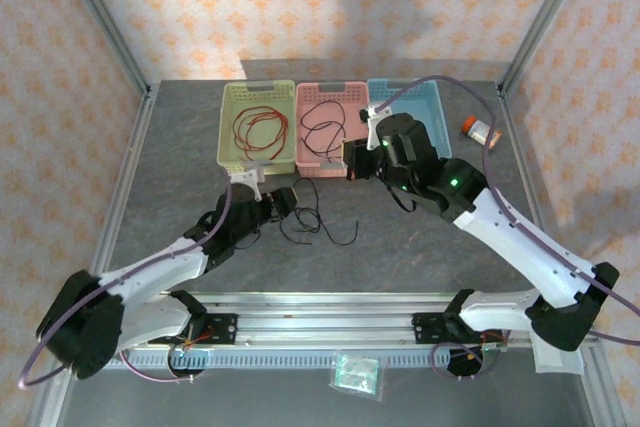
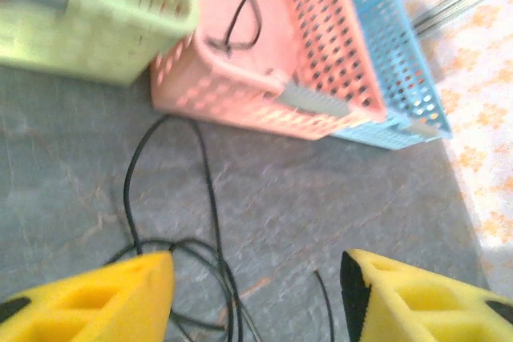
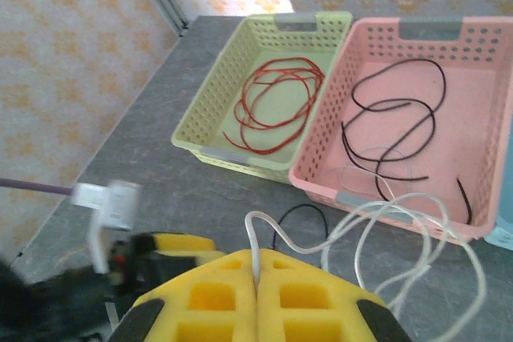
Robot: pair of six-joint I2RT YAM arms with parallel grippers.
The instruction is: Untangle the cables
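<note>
We saw a grey, stone-patterned tabletop [image 1: 420,247] with a matt, mottled finish, edged by a long rail of brushed silvery metal [image 1: 330,302]. Three perforated rectangular baskets, a pale green basket [image 1: 228,135], a pink basket [image 1: 303,137] and a light blue basket [image 1: 432,97], were smooth moulded plastic with a soft sheen. The thin red cable [image 1: 260,132], thin black cable [image 1: 322,127] and thin white cable [image 3: 385,207] wore smooth plastic sheathing, while the blocky yellow fingers [image 3: 210,298] of the right gripper [image 3: 256,266] looked matt and faintly grainy.
</note>
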